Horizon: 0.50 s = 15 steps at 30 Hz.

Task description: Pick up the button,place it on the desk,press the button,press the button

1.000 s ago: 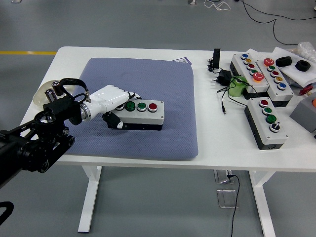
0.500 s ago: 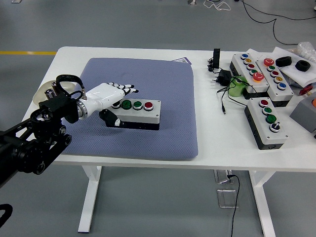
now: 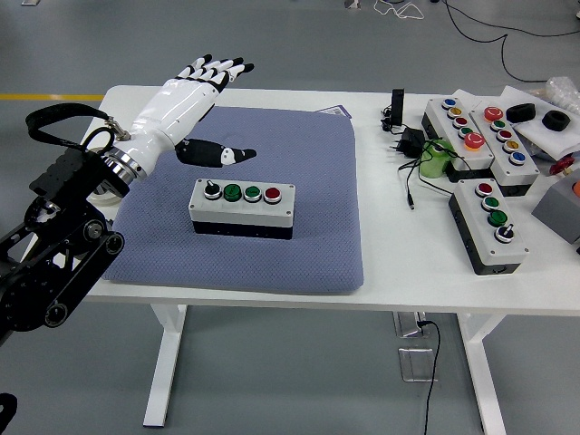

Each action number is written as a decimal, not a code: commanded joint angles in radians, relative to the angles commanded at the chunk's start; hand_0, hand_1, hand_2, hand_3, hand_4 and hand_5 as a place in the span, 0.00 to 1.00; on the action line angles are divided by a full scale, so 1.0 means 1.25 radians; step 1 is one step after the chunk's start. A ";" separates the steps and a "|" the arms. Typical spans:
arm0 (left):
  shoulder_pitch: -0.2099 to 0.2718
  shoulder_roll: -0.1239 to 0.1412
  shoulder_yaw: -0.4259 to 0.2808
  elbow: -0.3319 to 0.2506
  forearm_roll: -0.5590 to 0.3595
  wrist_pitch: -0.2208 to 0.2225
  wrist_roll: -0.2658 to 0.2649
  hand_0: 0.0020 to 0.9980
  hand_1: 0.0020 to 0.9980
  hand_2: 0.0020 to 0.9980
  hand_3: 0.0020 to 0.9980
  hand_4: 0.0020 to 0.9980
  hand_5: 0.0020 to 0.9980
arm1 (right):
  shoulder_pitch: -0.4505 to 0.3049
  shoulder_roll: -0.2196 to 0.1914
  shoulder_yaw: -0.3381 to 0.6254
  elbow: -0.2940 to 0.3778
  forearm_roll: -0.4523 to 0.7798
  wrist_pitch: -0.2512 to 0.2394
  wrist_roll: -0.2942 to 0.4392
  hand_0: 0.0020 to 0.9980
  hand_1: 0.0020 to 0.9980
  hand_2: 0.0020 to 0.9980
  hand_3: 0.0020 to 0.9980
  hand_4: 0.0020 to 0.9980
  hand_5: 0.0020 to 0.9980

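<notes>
The left hand (image 3: 186,98) is lifted clear and empty, its fingers stretched out flat and its thumb hanging below the palm — grasping nothing. The button box (image 3: 242,207) sits just below and to the right of that hand, apart from it, resting flat on the blue-grey pad (image 3: 317,154) that covers the white table (image 3: 399,263). Its 4 controls face up: a black knob, 2 green buttons, 1 red. Judging by this, the pick-and-place part looks finished; whether either of the 2 presses is done cannot be told — no fingertip is on a button now. The right hand is out of view.
</notes>
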 joint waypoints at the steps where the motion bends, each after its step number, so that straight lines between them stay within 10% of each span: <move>1: 0.000 0.001 0.000 -0.010 0.017 -0.028 0.017 0.40 0.40 0.40 0.86 0.61 0.04 | 0.000 0.000 0.000 0.000 0.000 0.000 0.000 0.65 0.53 0.56 0.63 0.23 0.25; 2: 0.000 0.001 0.000 -0.013 0.023 -0.047 0.024 0.13 0.14 0.18 0.81 0.63 0.03 | 0.000 0.000 0.000 0.000 0.000 0.000 0.000 0.65 0.53 0.56 0.63 0.23 0.25; 12: -0.005 -0.007 0.044 -0.010 0.040 -0.341 0.118 0.01 0.00 0.06 0.80 0.55 0.09 | -0.005 0.000 -0.001 0.000 0.002 0.000 -0.002 0.65 0.53 0.56 0.63 0.23 0.25; 15: -0.001 -0.006 0.054 -0.014 0.013 -0.373 0.123 0.00 0.00 0.04 0.85 0.52 0.07 | -0.006 0.000 -0.001 0.000 0.004 0.000 -0.001 0.65 0.53 0.56 0.63 0.23 0.25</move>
